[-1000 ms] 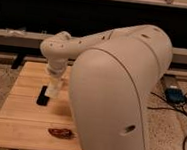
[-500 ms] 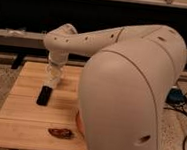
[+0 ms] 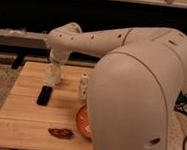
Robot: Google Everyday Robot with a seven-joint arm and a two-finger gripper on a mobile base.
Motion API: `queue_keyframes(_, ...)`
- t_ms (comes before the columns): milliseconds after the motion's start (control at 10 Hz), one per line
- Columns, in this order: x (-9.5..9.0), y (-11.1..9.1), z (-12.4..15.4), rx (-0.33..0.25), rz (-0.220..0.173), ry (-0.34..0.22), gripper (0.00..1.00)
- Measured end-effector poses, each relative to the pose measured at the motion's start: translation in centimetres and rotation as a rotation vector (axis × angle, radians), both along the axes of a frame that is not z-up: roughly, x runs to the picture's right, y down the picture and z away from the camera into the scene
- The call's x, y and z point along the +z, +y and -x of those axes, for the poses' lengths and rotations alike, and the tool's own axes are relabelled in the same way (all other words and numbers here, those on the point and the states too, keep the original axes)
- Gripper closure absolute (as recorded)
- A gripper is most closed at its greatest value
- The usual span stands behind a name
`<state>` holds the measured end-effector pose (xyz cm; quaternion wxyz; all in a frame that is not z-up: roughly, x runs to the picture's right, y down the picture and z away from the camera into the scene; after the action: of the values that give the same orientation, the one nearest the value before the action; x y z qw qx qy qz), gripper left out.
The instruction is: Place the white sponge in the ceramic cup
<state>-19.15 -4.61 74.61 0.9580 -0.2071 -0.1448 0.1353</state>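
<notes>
Task not finished: the ceramic cup (image 3: 84,85) stands upright on the wooden table (image 3: 25,113), just behind the orange bowl (image 3: 83,122), and nothing shows sticking out of it. The gripper (image 3: 53,73) hangs from the wrist over the table's back left part, well above the far end of the black remote (image 3: 44,95). You cannot tell whether the claw is apart or clamped. The pale lump at its lower end may be the white sponge (image 3: 51,80), though it blends with the claw. If so, what's left is carrying it rightward to the cup, which is near but clearly apart, and then the drop.
</notes>
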Motion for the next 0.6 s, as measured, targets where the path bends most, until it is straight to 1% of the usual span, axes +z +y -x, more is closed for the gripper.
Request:
queue_keyframes(500, 0.1, 0.1, 0.13, 0.0, 0.001, 0.001, 1.0)
queue_keyframes(600, 0.5, -0.55, 0.01, 0.003, -0.023, 0.01, 1.0)
